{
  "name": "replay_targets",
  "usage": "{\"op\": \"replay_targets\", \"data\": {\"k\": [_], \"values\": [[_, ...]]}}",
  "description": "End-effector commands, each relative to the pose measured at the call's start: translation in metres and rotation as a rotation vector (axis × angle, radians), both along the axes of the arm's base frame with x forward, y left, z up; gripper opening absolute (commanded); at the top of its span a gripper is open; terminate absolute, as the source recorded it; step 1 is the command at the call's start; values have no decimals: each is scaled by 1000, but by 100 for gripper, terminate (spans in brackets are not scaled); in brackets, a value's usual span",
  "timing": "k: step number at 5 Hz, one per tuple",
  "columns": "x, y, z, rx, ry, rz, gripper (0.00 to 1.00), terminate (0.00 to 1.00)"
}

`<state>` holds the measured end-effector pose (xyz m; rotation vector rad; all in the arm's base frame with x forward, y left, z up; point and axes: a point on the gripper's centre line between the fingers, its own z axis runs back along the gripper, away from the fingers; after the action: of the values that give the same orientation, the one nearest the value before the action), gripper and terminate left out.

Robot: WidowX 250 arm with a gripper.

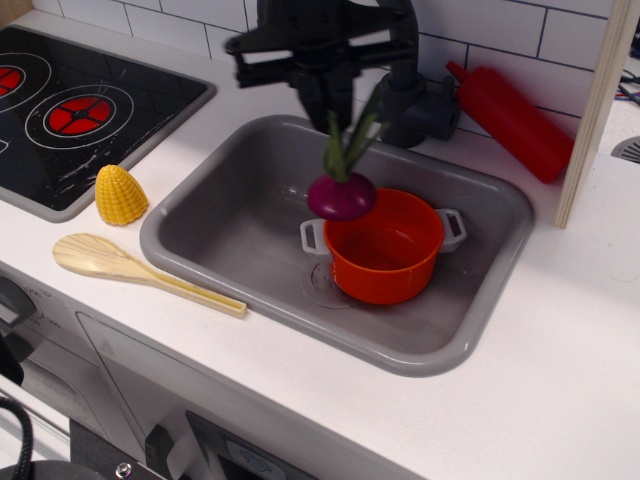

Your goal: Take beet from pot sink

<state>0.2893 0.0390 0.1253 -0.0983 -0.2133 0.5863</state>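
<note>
The end effector (pixel 335 103) grips the green leaves of the beet (pixel 342 194), its fingers closed on them, so the purple bulb hangs in the air over the left rim of the pot (pixel 384 246). The pot stands upright in the sink (pixel 230 225), near its middle, and its inside looks empty. On the white surface (pixel 560 380) left of the sink lie a yellow corn piece (pixel 119 195) and a wooden spoon (pixel 140 271) toward the front edge. A red bottle (pixel 510 120) lies toward the back edge, beside the tiled wall. The black stovetop (pixel 80 110) fills the back left corner.
</note>
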Motion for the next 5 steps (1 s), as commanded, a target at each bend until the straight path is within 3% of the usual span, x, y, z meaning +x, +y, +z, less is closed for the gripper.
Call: {"op": "replay_targets", "data": {"k": [1,3,4,5], "values": [[-16,37,0,36,66,-15,0,0],[-38,51,-32,100,95,-108,0,0],[-33,49,-53,144,146,-109,0,0],[-31,50,-54,132,146,-87,100,0]]}}
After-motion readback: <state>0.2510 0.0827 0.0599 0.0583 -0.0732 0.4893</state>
